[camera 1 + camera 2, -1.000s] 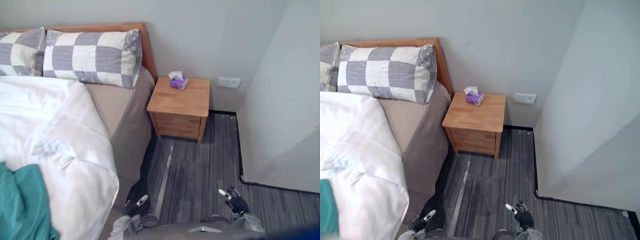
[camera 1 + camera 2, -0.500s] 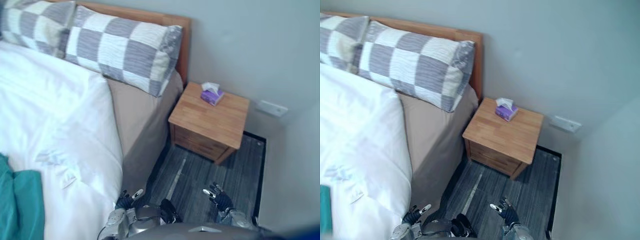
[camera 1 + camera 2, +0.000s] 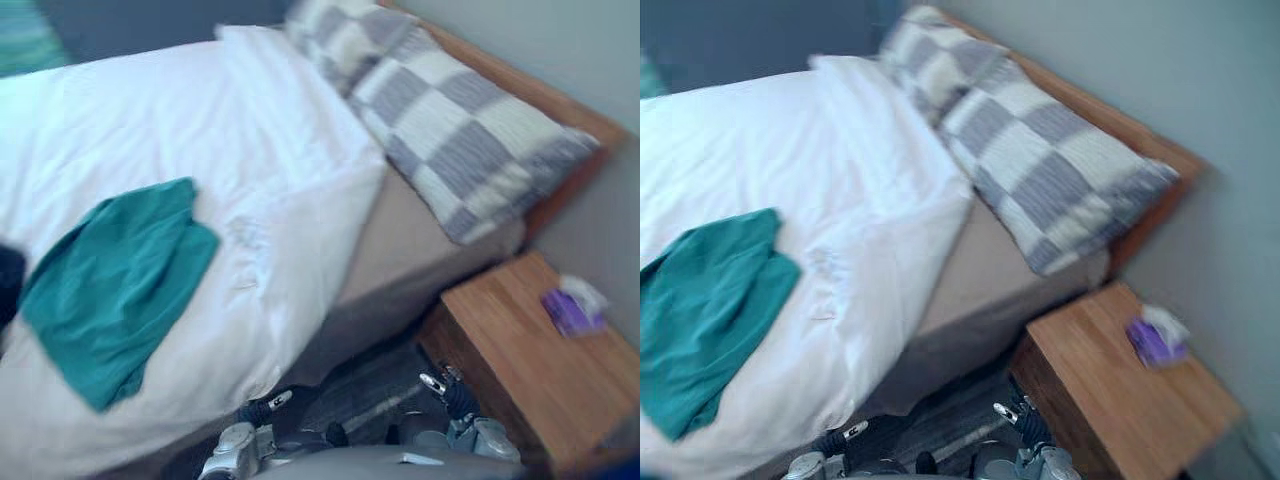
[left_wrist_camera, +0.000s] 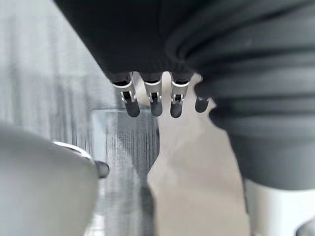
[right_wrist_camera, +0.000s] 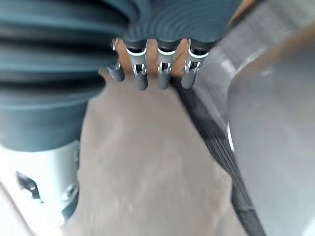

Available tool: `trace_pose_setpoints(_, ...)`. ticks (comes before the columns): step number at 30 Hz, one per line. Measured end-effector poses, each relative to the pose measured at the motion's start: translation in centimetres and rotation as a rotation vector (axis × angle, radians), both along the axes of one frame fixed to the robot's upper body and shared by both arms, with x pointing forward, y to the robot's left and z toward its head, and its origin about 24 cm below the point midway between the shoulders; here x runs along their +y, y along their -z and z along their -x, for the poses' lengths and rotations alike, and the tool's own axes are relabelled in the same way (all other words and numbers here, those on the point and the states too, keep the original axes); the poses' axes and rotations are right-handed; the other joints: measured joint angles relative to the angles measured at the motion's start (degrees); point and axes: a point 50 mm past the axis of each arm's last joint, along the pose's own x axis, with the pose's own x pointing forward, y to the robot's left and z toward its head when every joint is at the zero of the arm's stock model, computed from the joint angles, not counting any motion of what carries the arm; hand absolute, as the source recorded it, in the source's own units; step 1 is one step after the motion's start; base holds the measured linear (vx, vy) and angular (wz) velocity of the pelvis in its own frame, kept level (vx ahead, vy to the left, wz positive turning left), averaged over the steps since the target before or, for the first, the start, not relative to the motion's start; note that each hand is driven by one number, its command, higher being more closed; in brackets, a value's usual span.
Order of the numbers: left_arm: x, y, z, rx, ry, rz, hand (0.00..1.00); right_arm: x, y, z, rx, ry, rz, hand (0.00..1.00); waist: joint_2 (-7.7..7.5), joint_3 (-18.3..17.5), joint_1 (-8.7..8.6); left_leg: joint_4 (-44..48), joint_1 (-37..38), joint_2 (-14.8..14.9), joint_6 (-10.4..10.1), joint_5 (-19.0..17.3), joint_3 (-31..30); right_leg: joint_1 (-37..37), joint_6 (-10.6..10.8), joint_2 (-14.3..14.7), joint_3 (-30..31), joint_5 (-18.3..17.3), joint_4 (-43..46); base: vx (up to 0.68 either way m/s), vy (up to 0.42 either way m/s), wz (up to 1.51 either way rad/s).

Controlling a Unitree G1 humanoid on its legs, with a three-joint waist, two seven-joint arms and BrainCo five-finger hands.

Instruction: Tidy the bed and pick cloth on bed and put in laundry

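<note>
1. We see crumpled teal cloth (image 3: 110, 285) on white duvet (image 3: 250, 120), near its edge.
2. Our left hand (image 3: 258, 411) and right hand (image 3: 455, 400) hang low, fingers straight, empty.
3. Narrow grey floor (image 3: 375, 385) between duvet and wooden nightstand (image 3: 540, 370).

Matt teal cloth (image 3: 110, 285), wooden nightstand (image 3: 540, 365).

Cloth (image 3: 112, 280) on duvet (image 3: 180, 110), pillows (image 3: 470, 150) behind (against headboard (image 3: 560, 105)), nightstand (image 3: 520, 355) right of bed (image 3: 400, 250), tissue box (image 3: 572, 305) on it.

Left hand (image 4: 156, 97) hangs straight-fingered; grey striped floor (image 4: 130, 142) beneath.
</note>
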Motion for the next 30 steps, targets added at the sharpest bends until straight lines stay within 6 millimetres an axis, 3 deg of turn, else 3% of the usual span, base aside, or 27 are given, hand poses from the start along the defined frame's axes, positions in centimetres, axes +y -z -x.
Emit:
trace_pose_setpoints(2, -0.7, 0.2, 0.6, 0.005, -0.024, 0.013, 0.00, 0.2, -0.2, -0.3, -0.016, -0.028, -0.014, 0.00, 1.77, -1.38, 0.31, 0.07, -0.06, 3.05, -4.20, -1.69, 5.10, 3.08, -0.58, 0.28, -4.12, 1.50, -4.26, 0.22, -0.168, 0.69)
trace_pose_setpoints(5, -1.2, 0.4, 1.3, 0.003, -0.084, 0.032, 0.00, 0.2, -0.2, -0.3, -0.013, -0.060, -0.021, 0.00, 3.07, -2.60, 0.37, -0.31, 1.48, 3.59, -4.76, 0.16, 5.81, 6.98, -0.64, 0.78, -6.20, 1.53, -8.07, 0.23, -0.118, 0.51)
trace_pose_setpoints(8, -1.2, 0.5, 1.6, 0.007, -0.088, 0.029, 0.00, 1.3, 0.0, -0.3, 0.001, -0.085, -0.052, 0.00, 3.14, -4.10, 1.07, -0.91, 1.93, 4.02, -5.29, -0.14, 5.69, 8.55, -0.65, 1.40, -6.98, 1.54, -9.58, 0.18, -0.090, 0.19)
trace_pose_setpoints(11, -1.0, 0.4, 1.8, 0.007, -0.060, 0.004, 0.00, 2.5, 0.0, -0.5, 0.016, -0.056, -0.093, 0.00, 2.08, -5.03, 0.79, 1.26, 1.64, 4.31, -5.54, -0.05, 8.04, 10.65, -1.07, 0.85, -10.42, 1.83, -9.51, 0.14, -0.062, 0.50)
trace_pose_setpoints(13, -0.2, 0.1, 1.4, -0.019, -0.062, -0.024, 0.00, 2.5, 0.6, 0.1, 0.092, 0.042, -0.104, 0.00, -0.02, -4.95, 1.63, 10.53, -1.29, 5.77, -6.04, -1.40, 11.65, 12.35, -2.12, -0.43, -11.44, 4.16, -8.72, 0.09, -0.018, 0.38)
trace_pose_setpoints(14, 0.1, 0.0, 1.3, -0.029, -0.071, -0.032, 0.00, 2.4, 0.7, 0.3, 0.106, 0.071, -0.107, 0.00, -0.88, -4.78, 2.30, 10.43, -1.51, 6.16, -4.16, -3.33, 14.00, 12.49, -2.10, -1.05, -11.21, 4.18, -8.16, 0.00, -0.032, 0.19)
trace_pose_setpoints(15, -0.3, 0.1, 1.4, -0.026, -0.084, -0.024, 0.00, 1.5, 0.8, 0.7, 0.126, 0.140, -0.100, 0.00, 0.42, -5.12, 2.25, 5.75, -0.99, 9.62, -5.55, -0.01, 15.85, 12.75, -1.97, -0.20, -11.46, 4.06, -6.42, -0.03, -0.015, 0.12)
trace_pose_setpoints(16, -0.6, 0.2, 1.5, -0.026, -0.106, -0.010, 0.00, 0.5, 1.1, 1.2, 0.158, 0.183, -0.076, 0.00, 1.18, -5.20, 2.34, 5.31, -0.83, 10.73, -6.17, 0.60, 14.50, 12.72, -1.30, 0.45, -11.09, 2.96, -5.52, 0.00, -0.002, 0.13)
trace_pose_setpoints(17, -0.3, 0.2, 1.7, -0.014, -0.098, -0.017, 0.00, 0.1, 1.2, 1.6, 0.180, 0.279, -0.084, 0.00, 1.00, -5.60, 2.38, 2.93, 0.19, 9.65, -5.90, 0.85, 15.11, 12.61, -0.93, -0.67, -11.02, 2.28, -4.94, 0.08, 0.050, 0.03)
trace_pose_setpoints(21, -0.1, 0.5, 2.3, 0.028, -0.078, -0.022, 0.00, -0.6, 1.4, 2.3, 0.194, 0.515, -0.100, 0.00, 0.96, -5.80, 0.74, -2.71, 3.33, 8.61, -6.50, 2.25, 15.65, 12.10, -0.92, -0.72, -11.02, 2.28, -3.58, 0.04, 0.021, -0.08)
trace_pose_setpoints(25, -0.1, 0.6, 2.4, 0.056, -0.068, -0.016, 0.00, -3.6, 1.0, 3.4, 0.177, 0.763, -0.004, 0.00, 1.26, -6.06, 0.37, -6.66, 4.97, 8.05, -7.81, 3.93, 17.06, 11.84, -0.88, -0.61, -10.39, 2.31, -3.20, -0.02, -0.035, -0.15)
trace_pose_setpoints(27, -0.1, 0.6, 2.5, 0.066, -0.068, -0.002, 0.00, -5.1, 0.3, 2.9, 0.132, 0.844, 0.045, 0.00, 1.45, -5.94, 0.13, -7.86, 5.52, 8.02, -7.78, 4.55, 17.79, 11.58, -0.78, -0.34, -9.67, 2.37, -3.21, -0.01, -0.065, -0.14)
trace_pose_setpoints(30, -0.2, 0.7, 2.7, 0.080, -0.069, 0.024, 0.00, -9.0, -2.3, 0.8, -0.016, 0.934, 0.149, 0.00, 1.49, -5.92, -0.08, -8.15, 5.61, 8.15, -7.78, 4.58, 18.47, 11.38, -0.75, -0.26, -9.48, 2.38, -3.24, -0.02, -0.083, -0.14)
